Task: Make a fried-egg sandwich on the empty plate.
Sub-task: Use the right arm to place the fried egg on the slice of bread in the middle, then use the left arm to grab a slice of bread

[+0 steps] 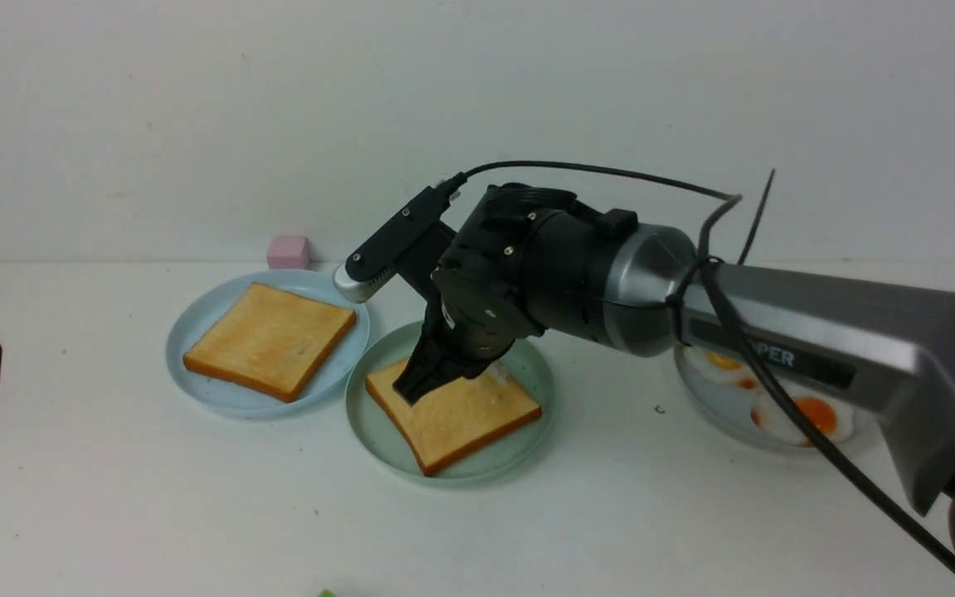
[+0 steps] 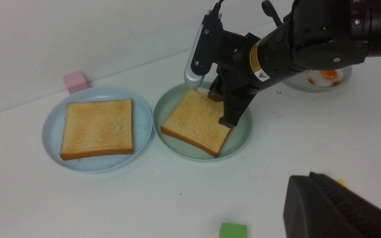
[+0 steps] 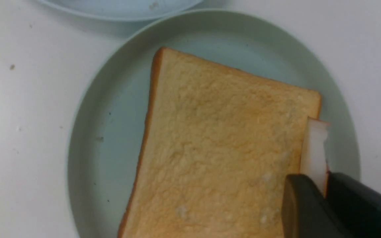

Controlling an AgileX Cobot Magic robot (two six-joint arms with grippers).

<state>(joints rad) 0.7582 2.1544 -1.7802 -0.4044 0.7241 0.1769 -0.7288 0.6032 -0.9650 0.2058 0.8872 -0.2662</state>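
A golden toast slice [image 1: 461, 419] lies flat on the mint-green empty plate [image 1: 511, 448]. My right gripper [image 1: 415, 390] reaches down onto that slice's far edge. In the right wrist view its jaws [image 3: 324, 188] pinch a thin white fried egg [image 3: 314, 148] with an orange rim, held edge-on beside the toast's corner. A second toast slice [image 1: 270, 340] rests on the light blue plate [image 1: 196, 319] to the left. My left gripper [image 2: 309, 177] hovers shut and holds nothing, off to the left near the table's front.
At the right, partly behind my right arm, a grey plate [image 1: 726, 414] holds two more fried eggs [image 1: 813, 414]. A pink block [image 1: 288, 251] sits by the back wall. A green block [image 2: 232, 230] and a yellow block [image 2: 341, 181] lie near the left gripper.
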